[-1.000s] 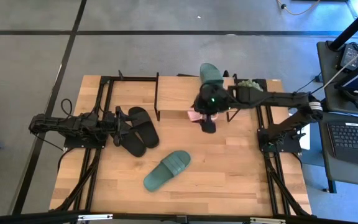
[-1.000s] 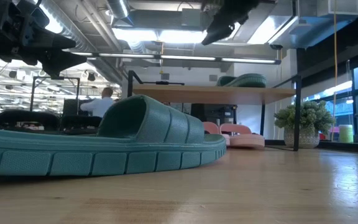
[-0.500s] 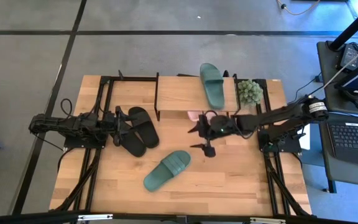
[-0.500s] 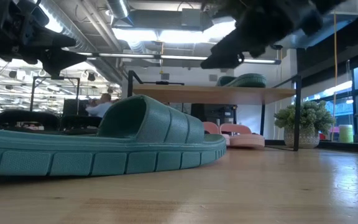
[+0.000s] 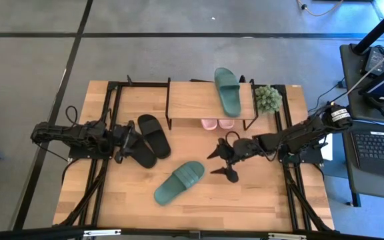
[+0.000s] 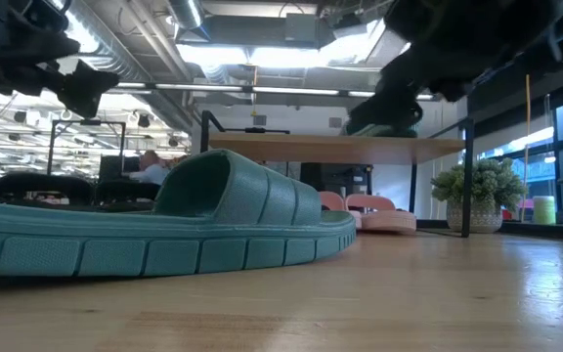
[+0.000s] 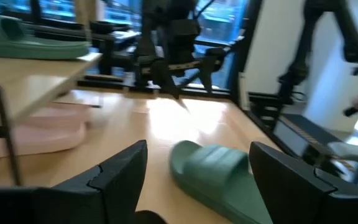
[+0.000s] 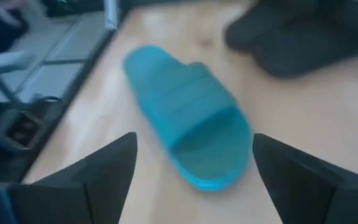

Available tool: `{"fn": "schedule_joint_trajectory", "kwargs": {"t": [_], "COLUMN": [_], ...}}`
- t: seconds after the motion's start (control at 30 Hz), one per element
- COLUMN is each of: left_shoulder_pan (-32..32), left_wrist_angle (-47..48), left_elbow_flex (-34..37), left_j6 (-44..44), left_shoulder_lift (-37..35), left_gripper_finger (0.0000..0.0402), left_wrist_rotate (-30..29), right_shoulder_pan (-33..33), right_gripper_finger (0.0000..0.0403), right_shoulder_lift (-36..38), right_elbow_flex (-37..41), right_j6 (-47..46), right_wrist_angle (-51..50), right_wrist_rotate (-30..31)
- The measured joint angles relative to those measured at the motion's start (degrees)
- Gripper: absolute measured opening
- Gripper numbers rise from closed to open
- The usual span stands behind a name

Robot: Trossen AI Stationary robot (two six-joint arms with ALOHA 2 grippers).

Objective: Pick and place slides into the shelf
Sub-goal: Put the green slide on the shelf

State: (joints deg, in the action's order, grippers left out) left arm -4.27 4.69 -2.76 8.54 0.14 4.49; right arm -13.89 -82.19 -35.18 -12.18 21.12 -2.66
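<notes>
"How far along was it?"

"One green slide [image 5: 227,90] lay on the shelf [image 5: 192,101], the pink pair [image 5: 217,123] under it. The other green slide [image 5: 180,181] sat near the surface's front edge, the black pair [image 5: 147,139] toward its left."

"And the jaws?"

"Right gripper [image 5: 222,160] wide open, empty, beside that green slide. Left gripper [image 5: 127,137] open by the black pair. No readable writing."

green slide [image 5: 179,182], black slides [image 5: 148,139], pink slides [image 5: 217,124]
</notes>
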Motion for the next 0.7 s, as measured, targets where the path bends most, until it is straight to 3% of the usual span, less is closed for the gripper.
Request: {"fn": "schedule_joint_trajectory", "kwargs": {"t": [0.23,0.7], "left_shoulder_pan": [0.0,0.0], "left_wrist_angle": [0.0,-0.1], "left_elbow_flex": [0.0,0.0], "left_j6": [0.1,0.3], "left_shoulder_lift": [0.0,0.0], "left_gripper_finger": [0.0273,0.0273], "left_wrist_rotate": [4.6,7.1], "right_shoulder_pan": [-4.8,-5.9], "right_gripper_finger": [0.032,0.032], "right_shoulder_lift": [0.0,0.0], "right_elbow_flex": [1.7,1.7], "right_j6": [-2.7,-7.1], "right_wrist_angle": [10.1,11.7], "right_wrist_rotate": [0.0,0.0]}}
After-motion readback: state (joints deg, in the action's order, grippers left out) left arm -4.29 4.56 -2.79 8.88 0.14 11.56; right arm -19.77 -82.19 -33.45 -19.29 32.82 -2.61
